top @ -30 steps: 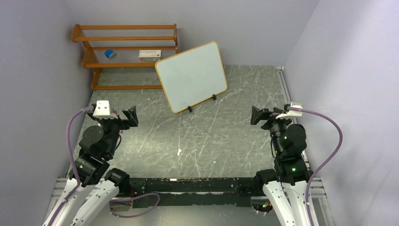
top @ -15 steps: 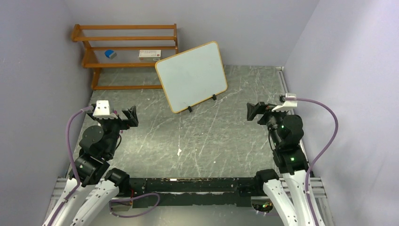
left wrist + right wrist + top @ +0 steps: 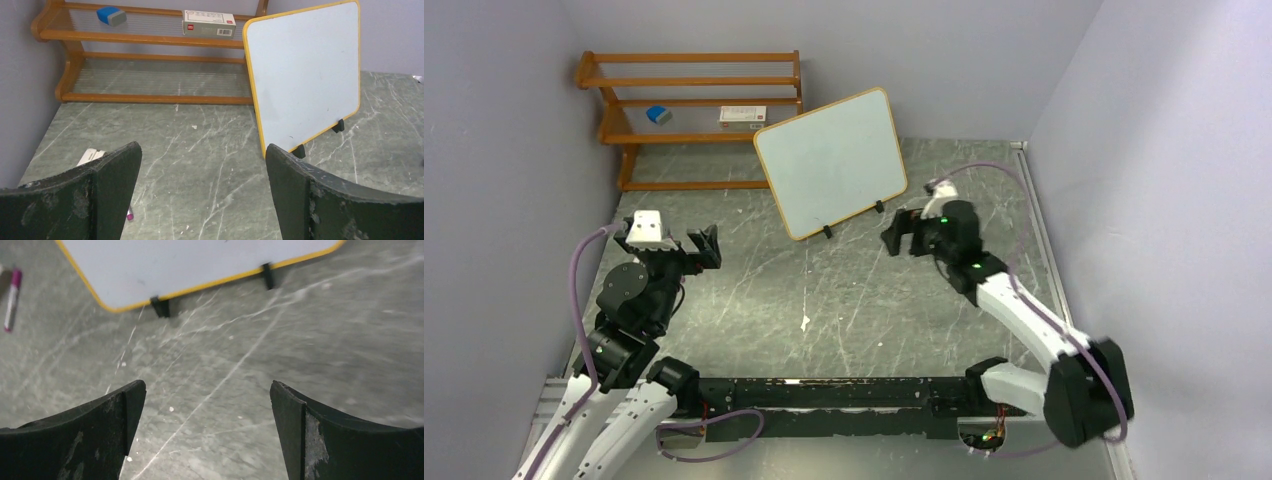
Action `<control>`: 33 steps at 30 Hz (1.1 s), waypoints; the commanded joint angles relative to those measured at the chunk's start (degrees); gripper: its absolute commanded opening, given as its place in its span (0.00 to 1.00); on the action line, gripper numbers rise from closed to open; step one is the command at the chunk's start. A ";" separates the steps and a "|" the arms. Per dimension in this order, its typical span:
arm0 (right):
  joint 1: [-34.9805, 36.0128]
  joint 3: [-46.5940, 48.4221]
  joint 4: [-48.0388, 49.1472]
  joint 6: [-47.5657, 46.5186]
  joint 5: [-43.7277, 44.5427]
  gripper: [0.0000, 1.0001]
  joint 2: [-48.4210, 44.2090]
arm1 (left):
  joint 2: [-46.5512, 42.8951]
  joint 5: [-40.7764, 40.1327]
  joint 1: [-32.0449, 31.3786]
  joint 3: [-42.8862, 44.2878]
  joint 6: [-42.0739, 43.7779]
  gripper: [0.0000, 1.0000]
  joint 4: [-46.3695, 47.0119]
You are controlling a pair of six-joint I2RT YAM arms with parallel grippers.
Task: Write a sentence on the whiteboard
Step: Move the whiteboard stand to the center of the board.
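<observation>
Wood-framed whiteboard [image 3: 831, 163] just beyond the wide-open, empty right end effector [image 3: 896, 238]; left end effector [image 3: 706, 246] open, well apart.

Top external: high behind bases, looking down. Left wrist: low, whiteboard [image 3: 305, 75] well ahead of left pincer [image 3: 202, 147]. Right wrist: tilted down, nearer; all share whiteboard.

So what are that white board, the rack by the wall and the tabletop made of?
The whiteboard: smooth white face, probably a coated panel, with a thin yellowish rim, wood or plastic. The rack: warm orange-brown rails with a slight sheen, likely varnished wood. The tabletop: grey-green with white veins, like marble or a printed laminate; I cannot tell which.
</observation>
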 commanded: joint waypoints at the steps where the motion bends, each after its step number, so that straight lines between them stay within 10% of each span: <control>1: 8.60 2.36 11.01 -4.07 5.11 0.98 12.20 | 0.33 1.67 0.62 -0.05 0.49 0.97 0.83; 15: 19.17 21.47 14.49 -5.99 10.38 0.77 45.19 | 0.01 0.77 0.62 -0.58 0.84 0.97 1.08; 33: 25.10 32.63 11.98 -6.86 23.84 0.48 56.98 | 0.14 1.16 0.53 -1.00 1.16 0.98 1.86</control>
